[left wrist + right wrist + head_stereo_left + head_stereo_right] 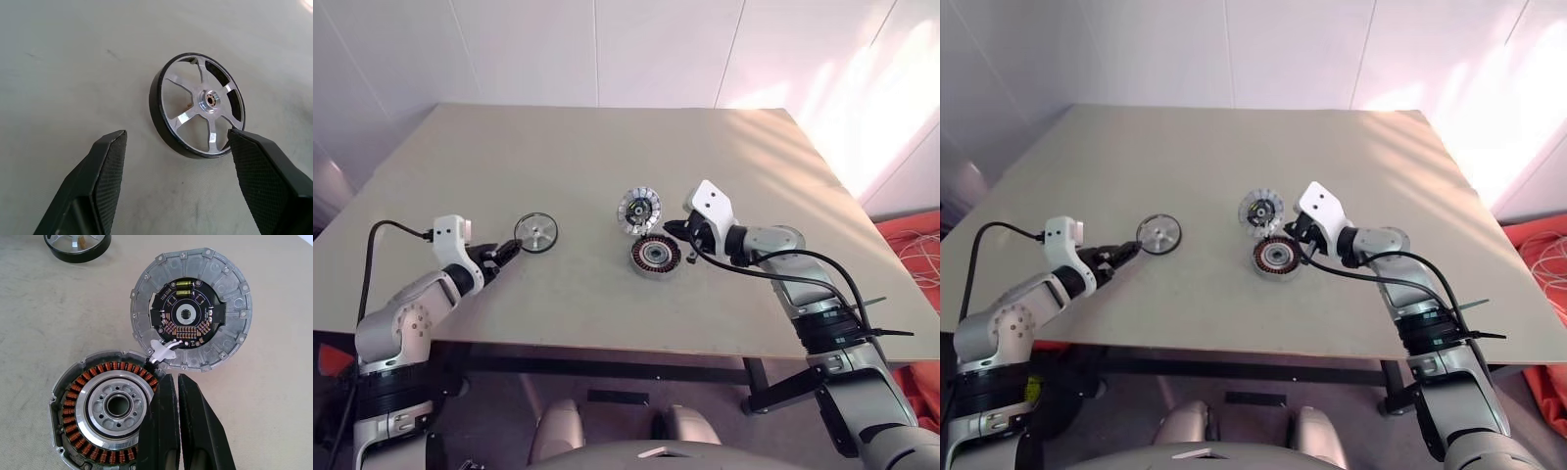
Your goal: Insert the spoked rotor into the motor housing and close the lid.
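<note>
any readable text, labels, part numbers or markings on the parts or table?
None readable.
Circuit board in the middle of the segmented disc: small components and tracks, any print too small to read.
Motor housing: copper windings and bare metal, no marking shows.
Spoked silver disc: plain, no marking.
Table: no label or sign.

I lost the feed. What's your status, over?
Left gripper open, fingers either side of the spoked rotor, no grip yet. Right gripper shut over the motor housing, empty. Lid beside housing, rotor not inserted. Nothing in the way.
</note>
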Tool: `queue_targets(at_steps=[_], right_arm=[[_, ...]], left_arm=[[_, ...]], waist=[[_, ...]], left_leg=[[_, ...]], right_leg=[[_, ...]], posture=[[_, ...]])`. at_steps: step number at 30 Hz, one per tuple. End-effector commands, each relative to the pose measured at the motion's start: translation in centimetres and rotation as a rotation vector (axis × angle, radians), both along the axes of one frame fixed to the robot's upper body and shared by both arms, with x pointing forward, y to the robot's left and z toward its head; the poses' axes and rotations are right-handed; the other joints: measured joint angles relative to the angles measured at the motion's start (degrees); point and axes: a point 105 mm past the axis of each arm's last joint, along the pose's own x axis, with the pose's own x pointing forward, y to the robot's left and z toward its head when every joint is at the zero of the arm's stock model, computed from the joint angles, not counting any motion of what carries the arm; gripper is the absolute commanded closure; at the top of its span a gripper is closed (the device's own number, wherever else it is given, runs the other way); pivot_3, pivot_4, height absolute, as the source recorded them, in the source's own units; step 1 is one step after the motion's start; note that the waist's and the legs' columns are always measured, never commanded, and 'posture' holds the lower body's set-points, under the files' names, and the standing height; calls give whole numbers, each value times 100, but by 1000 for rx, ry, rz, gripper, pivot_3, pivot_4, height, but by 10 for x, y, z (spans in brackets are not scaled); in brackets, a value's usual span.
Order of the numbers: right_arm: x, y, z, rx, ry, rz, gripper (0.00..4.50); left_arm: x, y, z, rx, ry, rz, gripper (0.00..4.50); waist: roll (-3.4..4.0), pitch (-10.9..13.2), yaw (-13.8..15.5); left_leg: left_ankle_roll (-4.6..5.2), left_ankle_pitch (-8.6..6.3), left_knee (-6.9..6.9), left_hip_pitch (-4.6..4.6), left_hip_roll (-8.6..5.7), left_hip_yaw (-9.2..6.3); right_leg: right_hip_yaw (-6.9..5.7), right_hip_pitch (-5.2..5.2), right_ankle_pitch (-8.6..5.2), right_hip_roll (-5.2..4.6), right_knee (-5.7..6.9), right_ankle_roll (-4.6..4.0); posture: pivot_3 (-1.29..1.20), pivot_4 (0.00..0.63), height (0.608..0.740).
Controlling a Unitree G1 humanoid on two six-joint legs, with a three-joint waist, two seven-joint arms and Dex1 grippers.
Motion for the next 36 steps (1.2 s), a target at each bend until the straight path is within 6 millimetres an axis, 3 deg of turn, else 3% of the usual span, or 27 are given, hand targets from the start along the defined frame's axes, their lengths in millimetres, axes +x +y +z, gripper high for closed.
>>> queue_targets(at_steps=[1,7,15,26,36], right_arm=[[1,5,17,13,-60,21,4398],[4,1,20,15,-71,-4,4398],[4,-2,20,13,-74,-17,4398],[4,0,20,17,-74,-11,4398],[5,0,20,16,-76,-18,4398]], left_arm=[[12,-10,6,-43,-17,-21,1016],[27,-13,-4,-55,21,9,1016],[29,-10,-9,-56,42,20,1016],[27,-43,-9,-166,49,-102,1016],[30,-53,-10,-192,46,-122,1016]], waist=[[0,0,3],[-1,0,0],[-2,1,1],[-1,1,38],[-2,1,50]], left_leg=[[0,0,0,0,0,-1],[0,0,0,0,0,-3],[1,0,0,-2,0,-6],[0,0,0,-1,-2,-11],[1,1,0,-1,-2,-16]], right_leg=[[-1,1,0,0,0,0],[-3,2,0,0,0,0],[-8,3,-1,0,-2,-1],[-23,13,-1,-8,-6,-1],[-33,17,-1,-11,-10,-1]], posture=[[0,0,740],[0,0,740],[0,0,740],[0,0,740],[0,0,740]])
